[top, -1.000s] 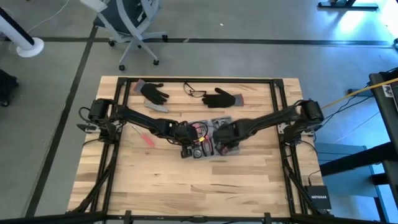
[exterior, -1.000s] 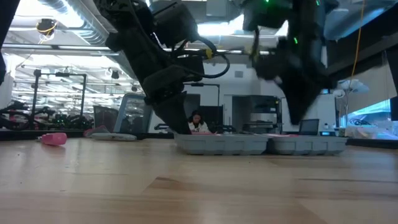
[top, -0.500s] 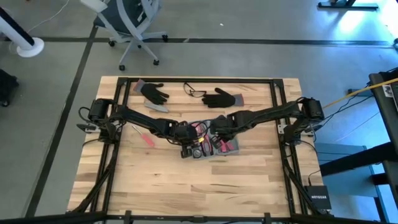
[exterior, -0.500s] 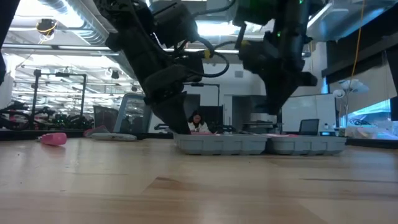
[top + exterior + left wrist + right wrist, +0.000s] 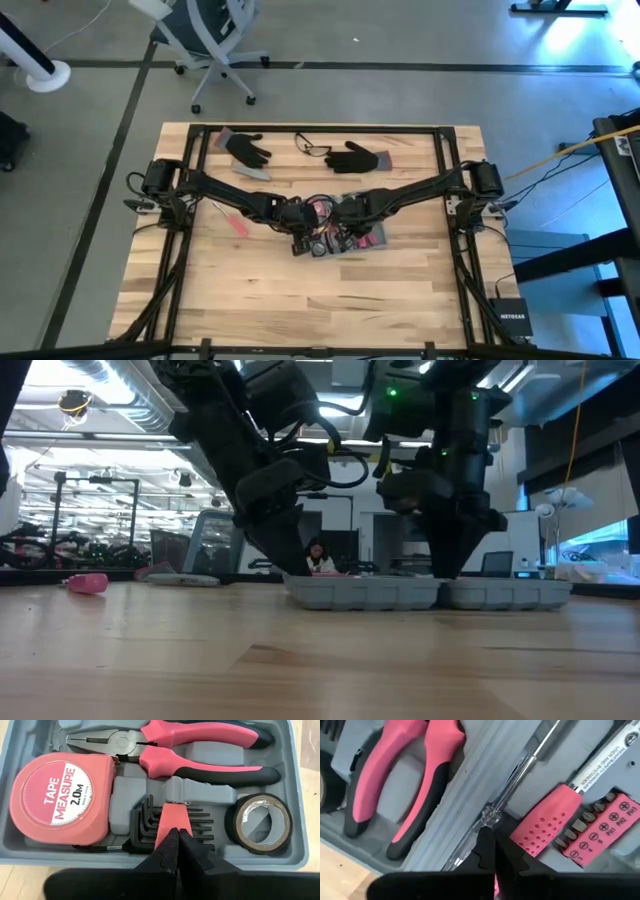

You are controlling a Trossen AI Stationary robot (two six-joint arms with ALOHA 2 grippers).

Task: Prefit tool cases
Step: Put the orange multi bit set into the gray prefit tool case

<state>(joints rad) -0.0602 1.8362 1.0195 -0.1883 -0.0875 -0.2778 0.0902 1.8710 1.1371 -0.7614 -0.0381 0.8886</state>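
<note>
Where the two arms meet at the middle of the table [image 5: 250, 290], the open tool case [image 5: 340, 235] is laid flat, its halves filled with a tape measure [image 5: 62, 797], pliers [image 5: 190, 750], tape roll [image 5: 260, 822] and hex keys [image 5: 147, 822]. The left gripper [image 5: 177, 837] is clenched empty over the hex keys; the right gripper [image 5: 492, 842] is pressed shut at the hinge ridge. Gloves [image 5: 355, 157] are seen at the far side.
</note>
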